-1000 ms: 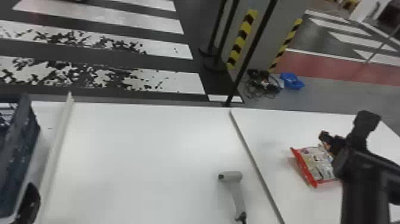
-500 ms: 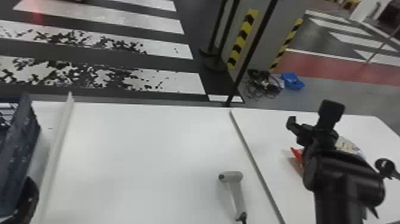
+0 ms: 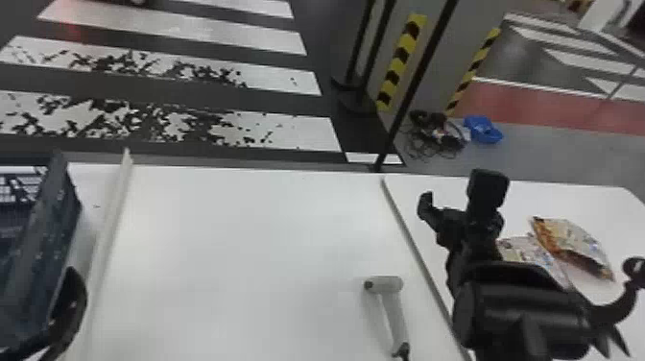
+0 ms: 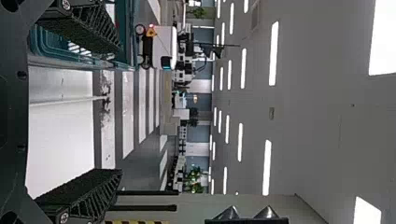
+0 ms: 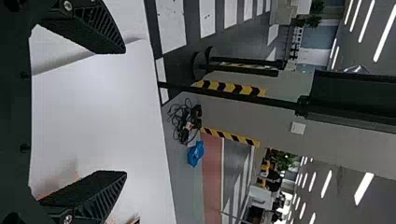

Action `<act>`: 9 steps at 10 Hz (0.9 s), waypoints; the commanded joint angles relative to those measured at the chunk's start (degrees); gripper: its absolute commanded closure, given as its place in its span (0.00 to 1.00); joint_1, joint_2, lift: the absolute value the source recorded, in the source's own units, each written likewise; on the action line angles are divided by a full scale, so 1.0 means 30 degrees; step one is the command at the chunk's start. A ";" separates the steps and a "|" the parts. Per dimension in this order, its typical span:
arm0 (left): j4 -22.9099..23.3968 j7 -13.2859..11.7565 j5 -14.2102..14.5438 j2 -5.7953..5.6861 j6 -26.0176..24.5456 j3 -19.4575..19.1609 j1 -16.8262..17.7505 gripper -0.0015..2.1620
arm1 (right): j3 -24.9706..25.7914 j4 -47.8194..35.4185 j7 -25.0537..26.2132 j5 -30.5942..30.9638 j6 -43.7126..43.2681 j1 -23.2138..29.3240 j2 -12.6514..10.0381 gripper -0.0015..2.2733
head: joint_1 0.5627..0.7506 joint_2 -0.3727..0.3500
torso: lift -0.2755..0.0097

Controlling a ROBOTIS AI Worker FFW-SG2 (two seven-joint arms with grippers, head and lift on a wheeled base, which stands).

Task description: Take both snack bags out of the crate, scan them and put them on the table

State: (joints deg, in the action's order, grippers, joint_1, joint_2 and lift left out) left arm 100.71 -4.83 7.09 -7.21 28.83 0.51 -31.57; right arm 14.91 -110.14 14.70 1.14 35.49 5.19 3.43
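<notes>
Two snack bags lie on the right part of the table: an orange-and-white bag [image 3: 571, 245] and, partly under the arm, a second bag [image 3: 523, 250]. My right gripper [image 3: 472, 221] is left of them, above the table; in the right wrist view the right gripper [image 5: 124, 111] stands open and holds nothing. The grey scanner [image 3: 384, 284] lies on the middle table section. At the left edge is the dark blue crate [image 3: 43, 249], with my left gripper [image 3: 72, 307] near its front corner. The left gripper [image 4: 120, 111] is open and empty in the left wrist view.
A raised white strip [image 3: 108, 230] runs between crate and middle section. A grey seam [image 3: 415, 249] divides the middle table section from the right one. Beyond the table's far edge, a thin black pole [image 3: 415, 86] rises; cables and a blue tray [image 3: 483, 130] lie on the floor.
The right arm has moved left, away from the snack bags, uncovering the orange-and-white one. Bags and scanner lie still, and the left arm has hardly moved.
</notes>
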 commanded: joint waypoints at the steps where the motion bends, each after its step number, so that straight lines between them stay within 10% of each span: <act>1: 0.0328 0.0000 -0.0050 0.0000 -0.0164 0.0121 -0.0084 0.04 | -0.0987 -0.0670 0.0930 0.0352 -0.1881 0.0759 -0.0673 0.03 | 0.70 0.14 | 0.65; 9: 0.1353 0.0293 -0.0314 -0.0029 -0.1804 0.0473 -0.0230 0.04 | -0.7989 0.1410 0.4153 0.2550 -1.3189 0.5534 -0.1025 0.03 | 0.70 0.41 | 0.65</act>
State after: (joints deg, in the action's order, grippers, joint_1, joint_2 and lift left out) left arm 104.62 -3.93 6.16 -7.30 24.04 1.93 -32.17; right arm -7.79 -106.12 27.03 8.68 -3.54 20.88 0.21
